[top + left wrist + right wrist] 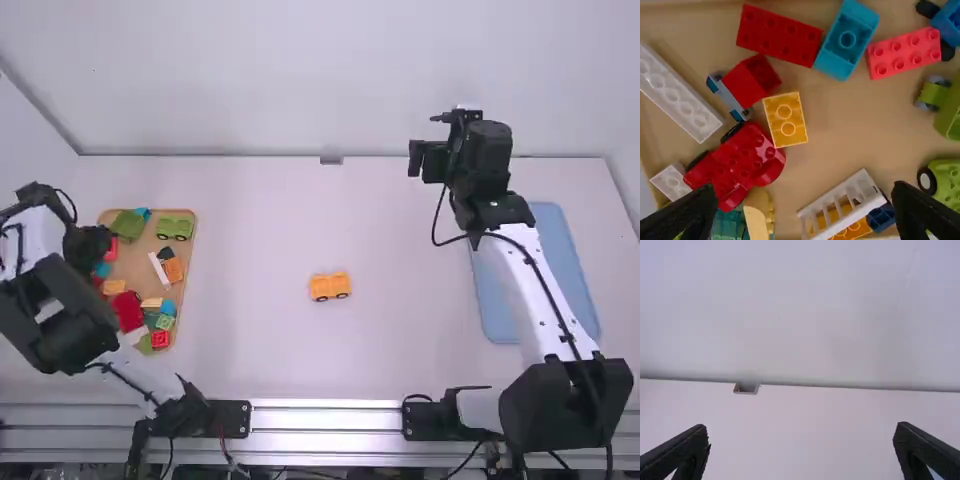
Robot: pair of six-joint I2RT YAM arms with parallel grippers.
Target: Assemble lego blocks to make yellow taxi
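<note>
A yellow-orange wheeled car base (330, 287) stands alone on the middle of the table. My left gripper (100, 243) is over the left part of the wooden tray (135, 262). In the left wrist view my left gripper (805, 212) is open above the loose blocks. Beneath it lie a yellow block (785, 120) beside a red wheeled piece (742, 162), and an orange block (852, 229) partly under a white railing piece (840, 205). My right gripper (416, 160) is high over the back right; in its wrist view the right gripper (802, 450) is open and holds nothing.
Several red, teal, green and white blocks fill the tray, including a green car (175, 227) at its back right corner. A blue mat (540, 270) lies at the right, partly beneath the right arm. The back wall (400, 80) rises beyond the table.
</note>
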